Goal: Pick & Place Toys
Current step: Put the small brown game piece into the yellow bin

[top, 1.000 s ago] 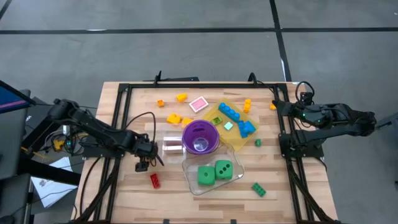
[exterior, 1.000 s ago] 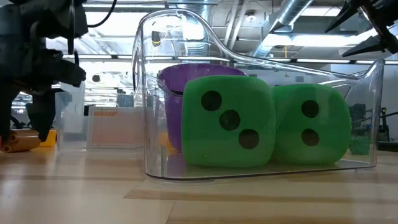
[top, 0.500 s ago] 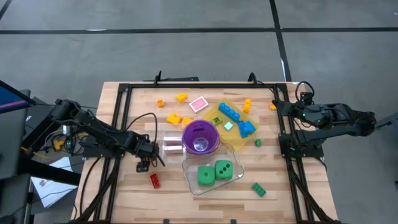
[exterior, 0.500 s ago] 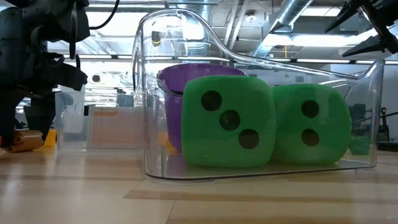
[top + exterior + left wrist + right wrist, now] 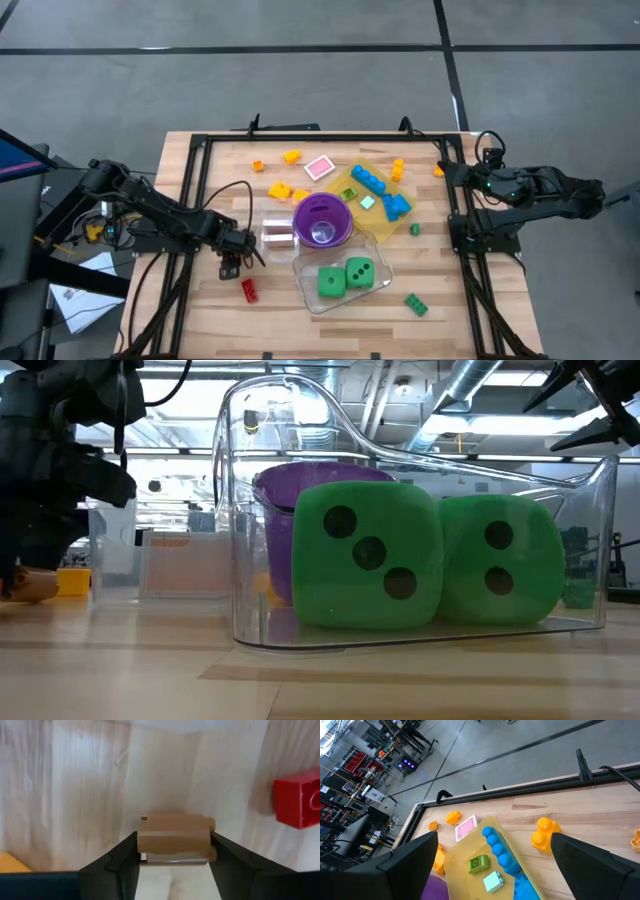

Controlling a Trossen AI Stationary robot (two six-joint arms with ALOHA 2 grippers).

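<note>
The left tool point(image 5: 174, 851) has narrowed over the last second — its fingers point(image 5: 119, 860) now stand against both sides of a tan brick point(image 5: 175, 836), pinching it or very nearly so. A second ago the low view showed that brick lying free on the table point(image 5: 200, 315) below spread fingers; now the fingers have closed in and the brick is mostly hidden behind it there, only its end point(image 5: 30, 588) peeping out. It seems to rest on the wood, though the wrist view is too close to be sure.

Just beside it lies a red brick point(image 5: 300, 804), untouched, at the near left of the table point(image 5: 248, 290). Farther in sit the purple cup point(image 5: 321, 220) and a clear tub point(image 5: 372, 290) with two green dice point(image 5: 345, 276) inside; blue bricks point(image 5: 380, 190) lie on the yellow tray point(image 5: 385, 200), and a green brick point(image 5: 416, 304) lies near the front right.

The right tool point(image 5: 447, 172) waits at the far right edge, spread wide, nothing in it.

So the grasp is nearly made — judged from this, the lift and the carry are still ahead, and most toys remain loose.
</note>
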